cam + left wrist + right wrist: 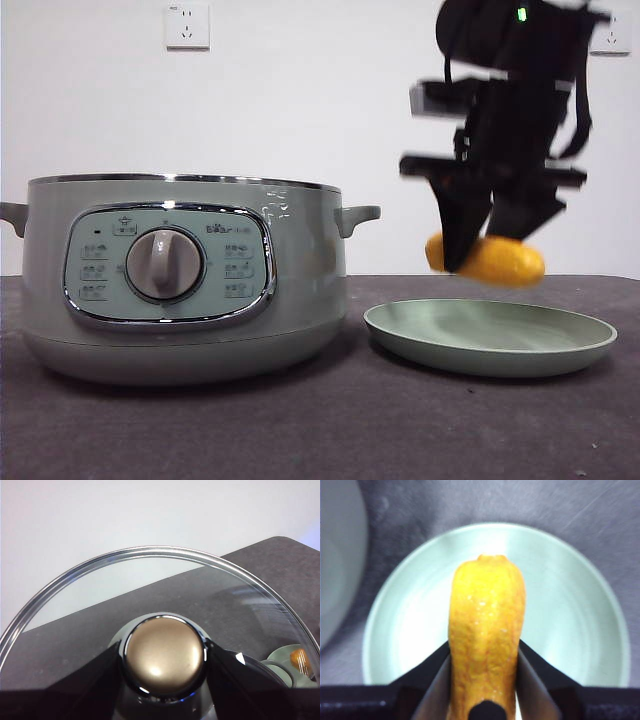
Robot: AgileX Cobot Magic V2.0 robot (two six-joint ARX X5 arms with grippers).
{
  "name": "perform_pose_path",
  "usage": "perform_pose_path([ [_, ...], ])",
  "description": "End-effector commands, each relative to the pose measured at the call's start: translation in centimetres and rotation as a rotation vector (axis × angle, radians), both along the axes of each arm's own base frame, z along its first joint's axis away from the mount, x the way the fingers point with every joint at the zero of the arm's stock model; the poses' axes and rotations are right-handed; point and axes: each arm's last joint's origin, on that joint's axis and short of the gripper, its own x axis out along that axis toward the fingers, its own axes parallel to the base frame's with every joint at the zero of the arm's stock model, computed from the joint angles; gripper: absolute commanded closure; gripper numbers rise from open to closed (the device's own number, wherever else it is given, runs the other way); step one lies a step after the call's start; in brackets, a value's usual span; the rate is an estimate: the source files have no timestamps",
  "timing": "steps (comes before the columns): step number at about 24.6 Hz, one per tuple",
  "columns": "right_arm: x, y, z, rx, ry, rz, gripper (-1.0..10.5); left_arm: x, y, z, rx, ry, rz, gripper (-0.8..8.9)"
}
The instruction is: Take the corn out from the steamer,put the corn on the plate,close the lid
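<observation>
Left gripper (pixel 165 667) jaws clamped on the lid (pixel 90 577) knob (pixel 164 652) (glass held above the dark table (pixel 280 565)).

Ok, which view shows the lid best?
The left wrist view: the lid fills it, its knob clamped by the left gripper. The front and right wrist views don't show it.

We saw the pot (pixel 180 280) at frame left, the plate (pixel 490 340) lower right beside it, the corn (pixel 500 262) above the plate.

The dark grey table (pixel 330 430) carries the steamer (pixel 180 280) and, beside it, the plate (pixel 490 338).
</observation>
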Motion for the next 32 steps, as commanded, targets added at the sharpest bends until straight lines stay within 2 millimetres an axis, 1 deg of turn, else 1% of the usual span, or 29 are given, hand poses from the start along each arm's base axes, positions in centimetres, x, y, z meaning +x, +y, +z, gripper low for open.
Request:
perform_pose_path([
  [1,0.3,0.1,-1.6,0.004,0.003,-0.011,9.6,-0.4,0.2,1.0,-0.039,-0.065,0.004,8.26],
  [6,1.3,0.3,-4.6,-0.032,0.068,-0.019,9.6,-0.4,0.2,1.0,-0.038,-0.064,0.004,8.26],
  [7,1.3,0.3,-5.0,-0.038,0.078,-0.019,9.6,-0.4,0.2,1.0,-0.039,-0.065,0.004,8.26],
  [8,1.4,0.2,-5.1,-0.040,0.084,-0.023,9.0,-0.4,0.2,1.0,-0.038,-0.064,0.004,8.26],
  [12,1.4,0.2,-5.1,-0.038,0.079,-0.026,6.0,-0.4,0.2,1.0,-0.038,-0.064,0.004,8.26],
  [14,1.5,0.1,-5.1,-0.040,0.083,-0.029,5.0,-0.4,0.2,1.0,-0.038,-0.064,0.004,8.26],
  [20,1.4,-0.1,-4.9,-0.043,0.089,-0.032,5.0,-0.1,0.1,0.9,-0.033,-0.054,0.003,8.26],
  [22,1.2,-0.1,-4.4,-0.039,0.080,-0.032,5.0,0.1,0.0,0.7,-0.028,-0.044,0.002,8.26],
  [25,0.8,-0.4,-2.8,-0.018,0.047,-0.037,5.0,0.8,-0.5,0.3,-0.024,-0.018,-0.027,8.26],
  [28,0.1,-0.7,-0.6,0.015,-0.004,-0.048,5.0,1.8,-1.2,-0.4,-0.019,0.026,-0.071,8.26],
  [32,-1.3,-1.4,2.9,0.061,-0.098,-0.049,5.1,3.4,-2.0,-2.2,-0.025,0.080,-0.071,8.26],
])
